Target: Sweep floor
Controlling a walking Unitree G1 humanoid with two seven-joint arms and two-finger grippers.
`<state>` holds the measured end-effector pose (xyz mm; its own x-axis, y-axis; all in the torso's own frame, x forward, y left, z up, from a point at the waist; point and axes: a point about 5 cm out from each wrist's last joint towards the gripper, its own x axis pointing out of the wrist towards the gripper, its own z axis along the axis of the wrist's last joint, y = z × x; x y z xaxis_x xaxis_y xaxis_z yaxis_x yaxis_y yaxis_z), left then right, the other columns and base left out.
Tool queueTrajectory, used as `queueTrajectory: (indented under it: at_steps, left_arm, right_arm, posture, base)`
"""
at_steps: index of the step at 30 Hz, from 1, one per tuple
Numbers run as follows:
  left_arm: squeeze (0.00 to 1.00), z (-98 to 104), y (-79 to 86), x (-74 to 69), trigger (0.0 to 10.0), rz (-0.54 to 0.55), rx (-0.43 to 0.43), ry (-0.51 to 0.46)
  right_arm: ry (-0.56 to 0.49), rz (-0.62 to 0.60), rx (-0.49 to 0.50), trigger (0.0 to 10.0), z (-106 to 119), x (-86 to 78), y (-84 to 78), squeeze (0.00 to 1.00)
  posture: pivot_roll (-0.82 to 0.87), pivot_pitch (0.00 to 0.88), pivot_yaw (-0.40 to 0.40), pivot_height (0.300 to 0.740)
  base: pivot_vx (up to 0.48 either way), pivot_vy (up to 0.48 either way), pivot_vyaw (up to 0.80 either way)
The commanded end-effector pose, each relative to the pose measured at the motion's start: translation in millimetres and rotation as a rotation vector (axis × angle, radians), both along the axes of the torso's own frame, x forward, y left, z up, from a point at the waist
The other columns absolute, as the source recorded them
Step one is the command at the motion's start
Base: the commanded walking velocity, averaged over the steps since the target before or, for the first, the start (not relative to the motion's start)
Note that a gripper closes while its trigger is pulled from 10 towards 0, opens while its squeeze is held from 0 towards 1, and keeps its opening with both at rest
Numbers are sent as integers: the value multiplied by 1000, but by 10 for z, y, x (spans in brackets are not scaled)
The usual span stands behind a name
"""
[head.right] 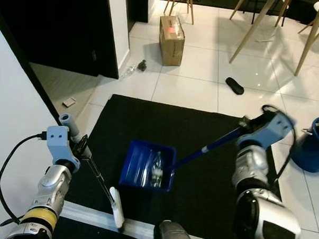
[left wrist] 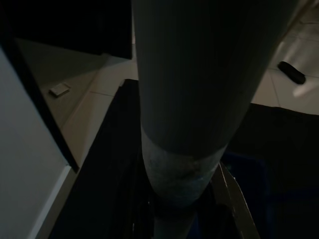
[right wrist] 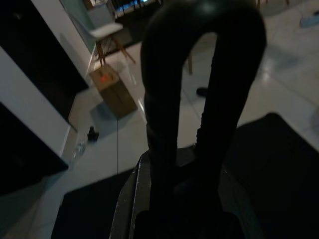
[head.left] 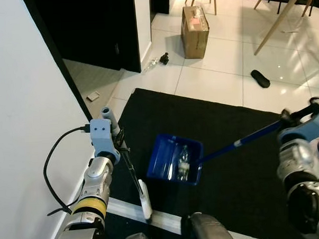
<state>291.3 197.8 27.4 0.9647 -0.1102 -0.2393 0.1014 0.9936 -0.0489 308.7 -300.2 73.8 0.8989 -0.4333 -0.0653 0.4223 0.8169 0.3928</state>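
On the black rug (head.left: 241, 163) I keep the blue dustpan (head.left: 174, 158) low, a clear bottle (head.left: 183, 163) inside; my right gripper (head.left: 294, 119) clamps its long handle (head.left: 245, 139). Left of the dustpan, my left gripper (head.left: 119, 141) grips the broom (head.left: 138, 186), angled to push litter in.

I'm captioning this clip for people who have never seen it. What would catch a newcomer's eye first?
The blue dustpan in the middle of the black rug, with a clear plastic bottle lying in it, held by its long handle in the right gripper. Next, the left gripper gripping a thin brush beside it. Farther off, a cardboard box stands on the white tiles.
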Motion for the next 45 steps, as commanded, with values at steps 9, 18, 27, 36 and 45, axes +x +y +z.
queueTrajectory:
  at_steps: [9, 18, 27, 36, 45]
  left_arm:
    - [0, 19, -50, -3, 10000, -18, -19, -21]
    - [0, 14, -40, -15, 10000, -22, -18, -18]
    - [0, 12, -38, -23, 10000, -26, -18, -14]
    - [0, 3, -24, -43, 10000, -27, -15, -9]
    - [0, -48, 91, -39, 10000, 73, -2, 50]
  right_arm:
    - [-97, -85, -35, 10000, 260, -1, -261, 0]
    - [-104, -89, -43, 10000, 336, 20, -319, 0]
    - [-88, -62, -58, 10000, 392, 72, -318, 0]
    - [-88, -50, -35, 10000, 386, 98, -286, 0]
    - [-23, 8, 3, 10000, 208, 97, -144, 0]
  posture:
    - [85, 0, -37, 740]
    - [83, 0, -34, 740]
    - [86, 0, -33, 740]
    - [97, 0, -30, 740]
    - [101, 0, -29, 740]
  base:
    - [0, -480, 0]
    - [0, -480, 0]
    - [0, -480, 0]
    - [0, -480, 0]
    - [0, -327, 0]
